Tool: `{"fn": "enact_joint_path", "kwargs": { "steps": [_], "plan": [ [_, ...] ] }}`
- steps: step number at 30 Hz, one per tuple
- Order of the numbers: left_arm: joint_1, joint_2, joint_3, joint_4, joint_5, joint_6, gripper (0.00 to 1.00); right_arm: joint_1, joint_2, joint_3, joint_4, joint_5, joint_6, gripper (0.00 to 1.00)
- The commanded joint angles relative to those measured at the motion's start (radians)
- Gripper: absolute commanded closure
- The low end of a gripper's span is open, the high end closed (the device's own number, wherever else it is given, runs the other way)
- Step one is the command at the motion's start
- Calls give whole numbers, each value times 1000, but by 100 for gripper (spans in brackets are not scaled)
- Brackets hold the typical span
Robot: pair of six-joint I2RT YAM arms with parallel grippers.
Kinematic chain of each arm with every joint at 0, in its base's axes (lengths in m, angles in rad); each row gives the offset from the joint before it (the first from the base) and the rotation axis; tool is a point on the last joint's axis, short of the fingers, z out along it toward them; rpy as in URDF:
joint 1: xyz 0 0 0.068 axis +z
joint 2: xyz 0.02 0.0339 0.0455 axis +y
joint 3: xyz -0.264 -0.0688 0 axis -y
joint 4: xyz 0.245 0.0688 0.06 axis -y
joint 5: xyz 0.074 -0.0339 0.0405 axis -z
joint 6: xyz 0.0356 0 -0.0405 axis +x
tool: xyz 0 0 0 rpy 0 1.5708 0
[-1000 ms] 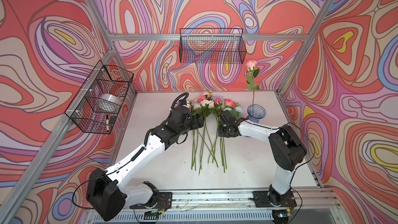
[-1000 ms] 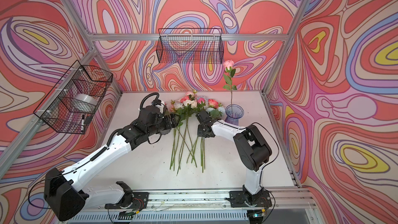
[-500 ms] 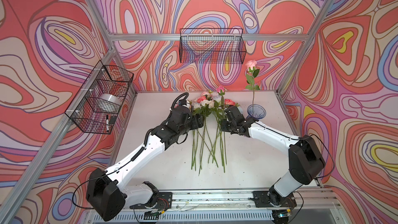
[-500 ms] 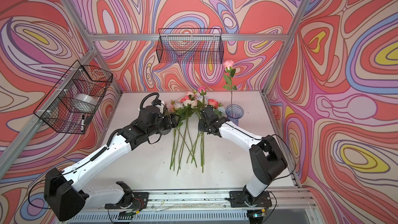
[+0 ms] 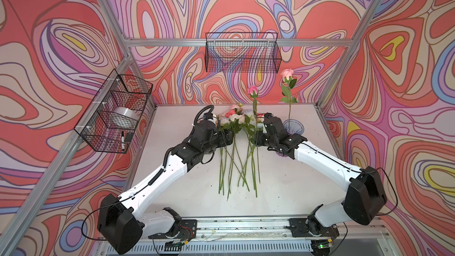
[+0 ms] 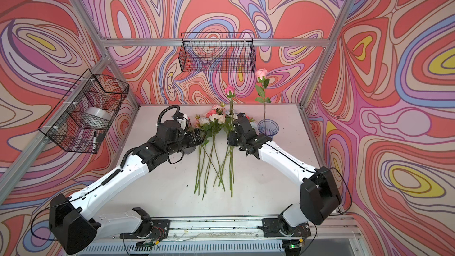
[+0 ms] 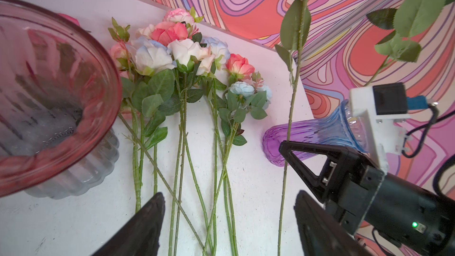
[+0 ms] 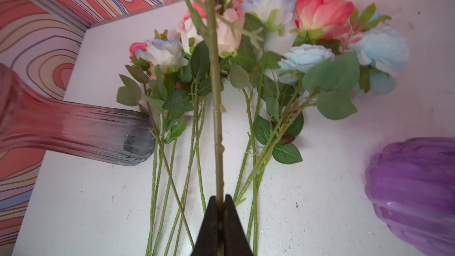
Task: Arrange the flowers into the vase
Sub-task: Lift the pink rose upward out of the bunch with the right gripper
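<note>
Right wrist view has the right gripper (image 8: 220,199) pinched shut on the thin green stem of 1 long-stemmed pink artificial rose (image 5: 252,90), held upright. The left gripper (image 7: 229,193) hangs wide open and empty over the stems of the loose pink, coral, cream and pale blue roses (image 7: 187,50), which lie on the white tabletop (image 5: 283,183). Flanking them stand a ribbed pink-to-grey glass vase (image 7: 49,82) and a ribbed purple-to-blue glass vase (image 5: 293,125); the purple-to-blue one holds 1 more pink rose (image 5: 287,73).
</note>
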State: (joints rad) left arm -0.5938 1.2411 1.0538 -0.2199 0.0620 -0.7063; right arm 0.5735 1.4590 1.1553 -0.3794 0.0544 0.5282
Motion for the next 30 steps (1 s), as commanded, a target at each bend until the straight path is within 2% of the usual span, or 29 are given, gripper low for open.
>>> {"fn": "enact_joint_path", "kwargs": {
  "steps": [1, 5, 12, 20, 25, 30],
  "plan": [
    [6, -21, -10, 67, 59, 7, 17, 12, -64, 21, 65, -13, -48, 100],
    [6, -19, -33, 133, 122, -3, 16, 20, -101, 41, 80, -18, -87, 100],
    [5, -3, -91, 319, 317, -57, 16, 27, -148, 77, 80, 40, -132, 100],
    [2, 67, -123, 574, 564, -160, 16, 27, -193, 124, 44, 169, -182, 100],
    [-18, 96, -115, 635, 640, -181, 16, 27, -224, 154, 49, 292, -240, 100],
    [-53, 107, -116, 647, 658, -171, 16, 27, -264, 147, 142, 413, -302, 100]
  ]
}}
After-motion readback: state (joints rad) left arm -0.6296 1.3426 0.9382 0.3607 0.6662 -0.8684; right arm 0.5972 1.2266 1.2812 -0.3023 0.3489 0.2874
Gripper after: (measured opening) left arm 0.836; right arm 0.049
